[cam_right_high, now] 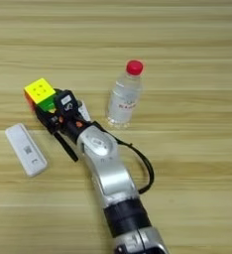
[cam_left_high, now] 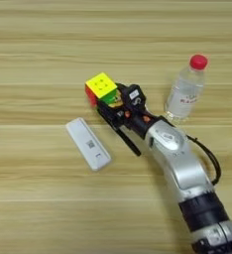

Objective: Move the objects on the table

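The hand (cam_left_high: 110,100) grips the puzzle cube (cam_left_high: 100,87) (yellow face up).

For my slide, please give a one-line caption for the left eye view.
Right gripper holding the puzzle cube above the wooden table, between a white device and a red-capped bottle.

No text can be read; the bottle (cam_left_high: 185,94) label shows only unreadable red marks.

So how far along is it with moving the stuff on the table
Nothing shows as finished from these views. In hand: the gripper is at the puzzle cube, its black fingers either side of the cube's lower right; it has lifted the cube off the table. Left: the white device, the red-capped bottle standing upright, and the thin black stick by the arm.
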Available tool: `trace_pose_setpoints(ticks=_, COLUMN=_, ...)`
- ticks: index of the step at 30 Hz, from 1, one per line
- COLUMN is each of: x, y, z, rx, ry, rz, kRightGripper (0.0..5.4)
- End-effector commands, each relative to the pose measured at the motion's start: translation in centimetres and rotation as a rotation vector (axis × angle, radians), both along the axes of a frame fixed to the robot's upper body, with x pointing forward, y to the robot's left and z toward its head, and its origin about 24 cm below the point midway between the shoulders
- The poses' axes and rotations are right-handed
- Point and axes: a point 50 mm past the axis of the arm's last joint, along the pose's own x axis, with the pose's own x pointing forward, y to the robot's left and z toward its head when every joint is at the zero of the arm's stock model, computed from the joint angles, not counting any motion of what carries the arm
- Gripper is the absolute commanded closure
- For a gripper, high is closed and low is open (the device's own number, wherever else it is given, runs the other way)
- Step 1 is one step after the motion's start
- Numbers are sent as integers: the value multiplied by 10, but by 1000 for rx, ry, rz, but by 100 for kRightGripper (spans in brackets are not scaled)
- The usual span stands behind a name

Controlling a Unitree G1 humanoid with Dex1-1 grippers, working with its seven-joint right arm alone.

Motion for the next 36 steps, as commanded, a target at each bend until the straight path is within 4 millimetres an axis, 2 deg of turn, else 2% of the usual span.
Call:
trace_pose_setpoints(ticks=1, x=-14, y=-11, z=28, rx=15, ry=-122, rz=-31, kRightGripper=208)
trace_pose_setpoints(ticks=7, x=-46, y=-12, z=18, rx=-8, ry=-77, rz=-7, kRightGripper=208)
trace_pose_setpoints(ticks=14, x=-64, y=-8, z=17, rx=-10, ry=-62, rz=17, kRightGripper=208)
trace_pose_setpoints(ticks=19, x=-69, y=-7, z=7, rx=-6, ry=-4, rz=17, kRightGripper=208)
trace_pose_setpoints(ticks=25, x=-66, y=-11, z=-5, rx=-8, ry=40, rz=-8, kRightGripper=208)
trace_pose_setpoints(ticks=36, x=-61, y=-12, z=-15, rx=-7, ry=69, rz=-20, kRightGripper=208)
